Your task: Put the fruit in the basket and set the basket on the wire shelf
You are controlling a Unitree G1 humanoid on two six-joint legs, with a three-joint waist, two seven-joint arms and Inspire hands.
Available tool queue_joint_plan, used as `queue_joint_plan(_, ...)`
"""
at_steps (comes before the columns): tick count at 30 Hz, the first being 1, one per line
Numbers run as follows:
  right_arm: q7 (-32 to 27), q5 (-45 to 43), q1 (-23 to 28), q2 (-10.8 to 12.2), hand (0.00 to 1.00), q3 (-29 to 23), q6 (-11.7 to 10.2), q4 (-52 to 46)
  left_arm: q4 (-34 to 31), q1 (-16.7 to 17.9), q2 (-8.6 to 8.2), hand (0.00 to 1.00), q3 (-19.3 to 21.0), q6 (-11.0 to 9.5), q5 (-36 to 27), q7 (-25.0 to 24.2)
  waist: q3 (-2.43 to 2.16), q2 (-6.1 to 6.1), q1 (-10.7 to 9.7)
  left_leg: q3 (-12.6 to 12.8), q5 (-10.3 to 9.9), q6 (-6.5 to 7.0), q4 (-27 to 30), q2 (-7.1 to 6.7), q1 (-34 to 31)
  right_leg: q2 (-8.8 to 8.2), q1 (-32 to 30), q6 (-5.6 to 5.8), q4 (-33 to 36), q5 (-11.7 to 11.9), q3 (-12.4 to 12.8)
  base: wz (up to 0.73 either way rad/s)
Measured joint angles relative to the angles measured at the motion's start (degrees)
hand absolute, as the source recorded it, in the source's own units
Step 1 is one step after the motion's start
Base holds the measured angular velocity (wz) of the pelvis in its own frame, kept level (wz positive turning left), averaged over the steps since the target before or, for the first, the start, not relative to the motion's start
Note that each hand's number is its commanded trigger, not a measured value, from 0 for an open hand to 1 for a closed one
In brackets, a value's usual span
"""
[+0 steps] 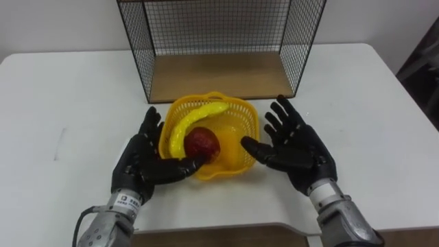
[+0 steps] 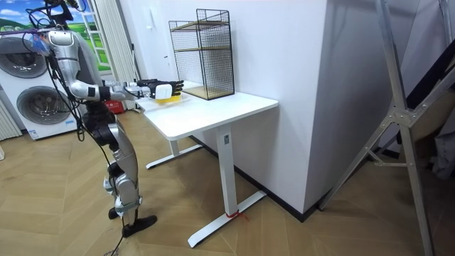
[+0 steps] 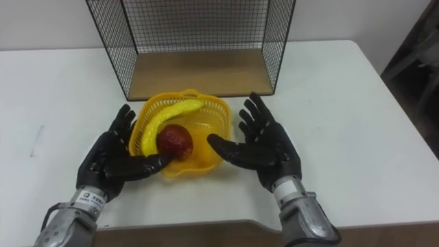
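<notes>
We see the left hand (image 1: 140,161) spread flat against the yellow basket (image 1: 248,120) on the table (image 1: 68,103), banana (image 1: 188,123) and red apple (image 1: 202,143) inside, the right hand (image 1: 298,147) spread wide just beside its other flank, touch unclear, and the wire shelf (image 1: 219,75) behind, top cut off

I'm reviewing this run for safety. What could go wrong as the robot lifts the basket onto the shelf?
The left hand and right hand flank the basket with open fingers; squeezed from the sides only, it could slip. The banana rests high against the rim and might roll out on a tilt. Basket plus hands look wider than the wire shelf opening, so fingers may catch its sides.
</notes>
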Motion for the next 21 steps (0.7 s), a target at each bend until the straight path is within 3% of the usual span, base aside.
queue_joint_plan(13, -0.02, -1.2, -0.41, -0.04, 0.0, 1.52, 0.34, 2.28, 0.12, 0.0, -0.58, 0.0, -1.44, 0.01, -1.97, 0.13, 0.09, -0.49, -0.07, 0.01, 0.0, 0.0, 0.0, 0.0, -0.01, -0.04, 0.06, 0.0, 0.16, 0.0, 0.02, 0.0)
queue_joint_plan(21, -0.04, -2.16, -0.57, 0.13, 0.0, 2.57, 1.01, 2.27, 0.51, -0.06, -1.23, 0.0, -2.47, 1.26, -1.84, 0.15, 0.04, -0.93, -0.15, 0.08, 0.0, 0.0, -0.02, 0.01, -0.25, -0.01, 0.18, -0.01, 0.05, 0.01, -0.02, 0.0)
